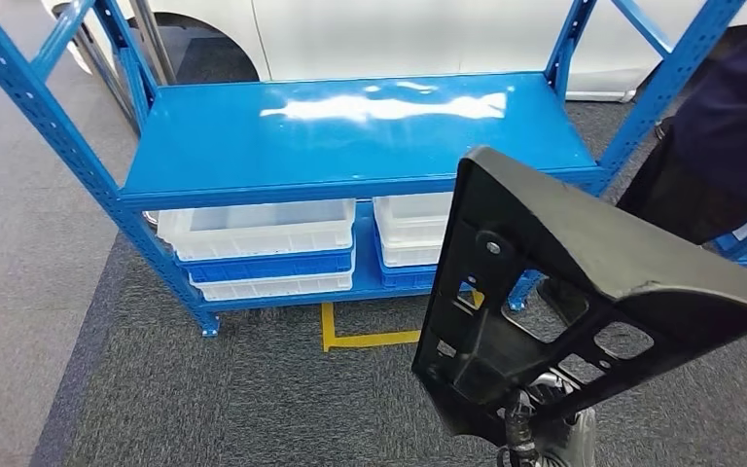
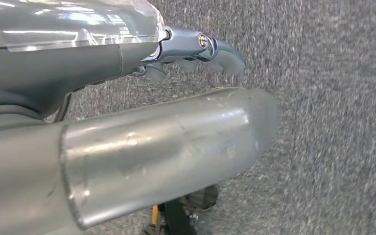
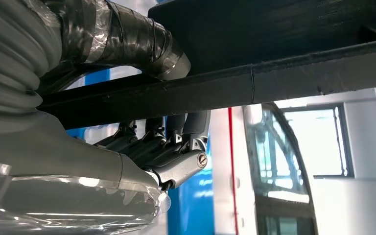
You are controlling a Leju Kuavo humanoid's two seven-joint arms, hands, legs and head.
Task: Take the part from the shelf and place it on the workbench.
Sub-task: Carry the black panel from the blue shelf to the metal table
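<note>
The part is a large black plastic bracket with cut-outs, held up tilted in the lower right of the head view. My right hand grips it from below, mostly hidden behind it. In the right wrist view the fingers curl under the part's black edge and the taped thumb presses on its other side. My left hand hangs over the grey carpet and holds nothing, its fingers stretched out. The blue rack stands ahead, its top shelf bare.
White and blue bins are stacked on the rack's lower shelf. A person in dark clothes stands at the rack's right end. A white car is behind the rack. Yellow tape marks the carpet in front.
</note>
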